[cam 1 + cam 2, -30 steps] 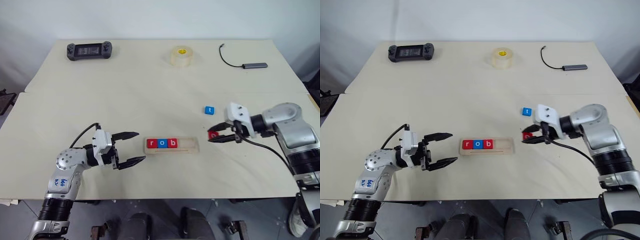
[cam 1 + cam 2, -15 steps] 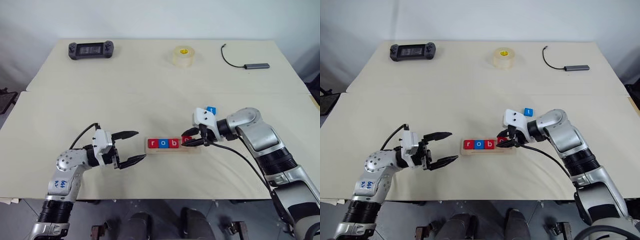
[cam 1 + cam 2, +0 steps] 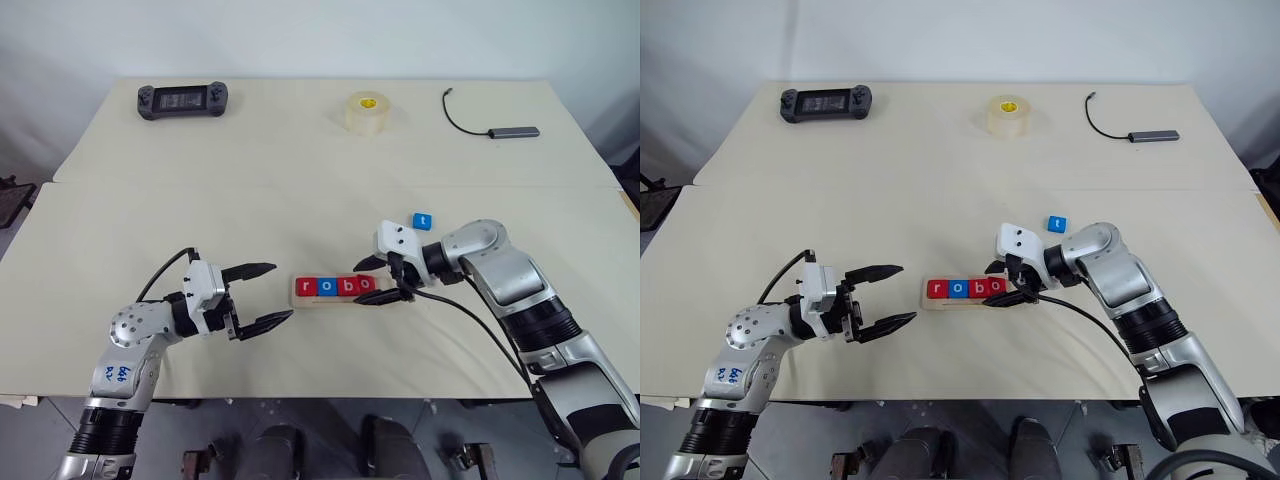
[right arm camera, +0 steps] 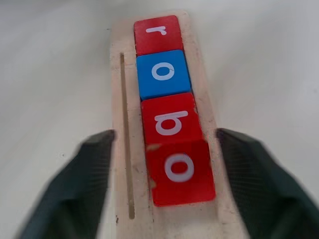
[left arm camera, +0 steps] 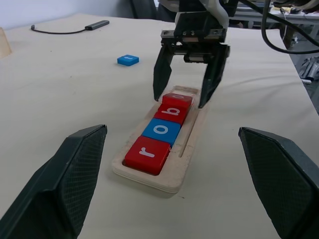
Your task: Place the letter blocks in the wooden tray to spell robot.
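- Your right gripper (image 3: pixel 378 282) is hanging over the wooden tray (image 3: pixel 345 290) with its two black fingers spread wide, one on each side of the fourth block, gripping nothing; the left wrist view is showing both fingertips clear of the tile's sides.
- Four letter blocks are sitting in the tray's recess in one touching row: red r (image 3: pixel 306 286), blue o (image 3: pixel 326 286), red b (image 3: pixel 346 286) and red o (image 3: pixel 366 285); the second red o is looking slightly tilted, not quite flush with the b.
- The tray's last place, at its right end, is lying under your right gripper.
- The blue t block (image 3: pixel 422 221) is lying flat on the table (image 3: pixel 300 180), near the right arm and apart from the tray.
- Your left gripper (image 3: pixel 262 296) is hovering just left of the tray, fingers apart and gripping nothing, pointing toward the r end.
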{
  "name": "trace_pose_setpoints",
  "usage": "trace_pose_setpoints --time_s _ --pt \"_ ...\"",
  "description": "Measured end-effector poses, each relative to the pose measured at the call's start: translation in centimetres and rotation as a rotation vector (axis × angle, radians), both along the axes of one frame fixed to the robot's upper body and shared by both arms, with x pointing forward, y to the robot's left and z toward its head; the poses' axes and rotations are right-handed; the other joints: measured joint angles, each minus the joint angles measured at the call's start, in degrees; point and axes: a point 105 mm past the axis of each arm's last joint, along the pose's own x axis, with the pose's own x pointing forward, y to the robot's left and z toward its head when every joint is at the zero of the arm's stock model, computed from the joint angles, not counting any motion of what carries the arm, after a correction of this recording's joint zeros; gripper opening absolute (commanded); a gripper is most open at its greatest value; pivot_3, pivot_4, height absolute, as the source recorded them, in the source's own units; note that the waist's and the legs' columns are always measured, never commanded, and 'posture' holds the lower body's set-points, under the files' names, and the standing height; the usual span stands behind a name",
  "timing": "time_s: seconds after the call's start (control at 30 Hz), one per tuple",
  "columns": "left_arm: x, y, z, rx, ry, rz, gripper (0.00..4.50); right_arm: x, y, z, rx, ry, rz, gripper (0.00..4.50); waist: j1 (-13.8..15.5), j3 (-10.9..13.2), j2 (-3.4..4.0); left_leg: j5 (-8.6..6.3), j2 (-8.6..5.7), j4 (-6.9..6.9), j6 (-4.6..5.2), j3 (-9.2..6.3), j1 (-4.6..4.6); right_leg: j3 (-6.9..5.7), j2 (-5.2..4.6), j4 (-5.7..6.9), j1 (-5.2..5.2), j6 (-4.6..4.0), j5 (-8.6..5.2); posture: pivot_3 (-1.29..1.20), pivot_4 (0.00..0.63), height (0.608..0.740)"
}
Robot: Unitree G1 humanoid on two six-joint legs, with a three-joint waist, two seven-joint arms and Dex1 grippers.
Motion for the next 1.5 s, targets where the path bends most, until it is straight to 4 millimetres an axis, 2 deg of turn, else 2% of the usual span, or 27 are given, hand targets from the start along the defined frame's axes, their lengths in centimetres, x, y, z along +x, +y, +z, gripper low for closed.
trace_pose_setpoints --time_s 0.13,0.2,0.23,0.33,0.6,0.8,1.27,1.37,1.5 --pt "0.0 0.0 0.0 0.0 0.003 0.002 4.5 0.1 -0.6 0.4 -0.002 -0.005 -0.015 3.73 0.06 0.0 0.0 0.0 0.0 0.0 0.0 0.0 0.0 0.0 0.0 0.0 0.0 0.0 0.0 0.0 0.15 0.74" --pt "0.0 -0.1 0.1 0.0 0.004 0.001 4.5 0.1 -1.2 1.2 0.01 -0.024 -0.024 3.73 0.05 0.0 0.0 0.0 0.0 0.0 0.0 0.0 0.0 0.0 0.0 0.0 0.0 0.0 0.0 0.0 0.15 0.74" --pt "0.0 -0.1 0.1 0.0 0.005 0.002 4.5 0.1 -1.4 1.6 0.013 -0.034 -0.027 3.56 0.04 0.0 0.0 0.0 0.0 0.0 0.0 0.0 0.0 0.0 0.0 -0.01 0.0 0.0 0.0 0.0 0.15 0.74" --pt "0.1 -0.1 0.1 0.0 0.007 0.001 4.5 -0.2 -1.4 2.1 0.046 -0.033 -0.031 2.81 0.05 0.0 0.0 0.0 0.01 0.0 0.0 0.0 0.0 0.0 0.0 -0.01 0.0 0.0 0.0 0.0 0.15 0.74" --pt "0.1 -0.1 0.2 0.0 0.004 -0.002 4.5 -0.7 -0.6 2.1 0.085 -0.022 -0.038 0.02 0.04 0.0 0.0 0.0 0.0 0.0 0.0 0.01 0.0 0.02 0.0 0.0 0.0 0.0 0.0 0.0 0.15 0.74" --pt "0.0 0.0 0.0 0.001 0.002 -0.008 4.5 0.1 -0.9 0.2 0.071 0.017 -0.089 0.02 0.07 0.0 0.0 0.0 -0.01 0.0 0.0 0.01 0.0 0.01 -0.01 0.01 0.0 0.0 0.0 0.0 0.15 0.74" --pt "0.1 0.3 -0.5 0.001 0.008 -0.008 4.5 -0.6 -1.6 -0.4 0.058 0.056 -0.085 0.02 0.07 0.0 0.0 0.0 0.0 0.01 0.0 0.02 0.01 0.01 0.0 0.01 0.01 0.0 0.0 0.0 0.15 0.74" --pt "0.1 0.3 -0.4 0.001 0.004 -0.011 4.5 -0.6 -1.2 -0.3 0.072 0.054 -0.082 0.02 0.04 0.0 0.0 0.0 0.0 0.0 0.0 0.02 0.01 0.02 0.0 0.01 0.0 0.0 0.0 0.0 0.15 0.74" --pt "0.2 0.3 -0.3 0.001 -0.001 -0.012 4.5 -0.8 0.3 0.3 0.113 0.043 -0.05 0.02 0.02 0.0 0.0 0.0 0.01 0.0 0.0 0.02 0.01 0.01 0.0 0.01 0.0 0.0 0.0 0.0 0.15 0.74"
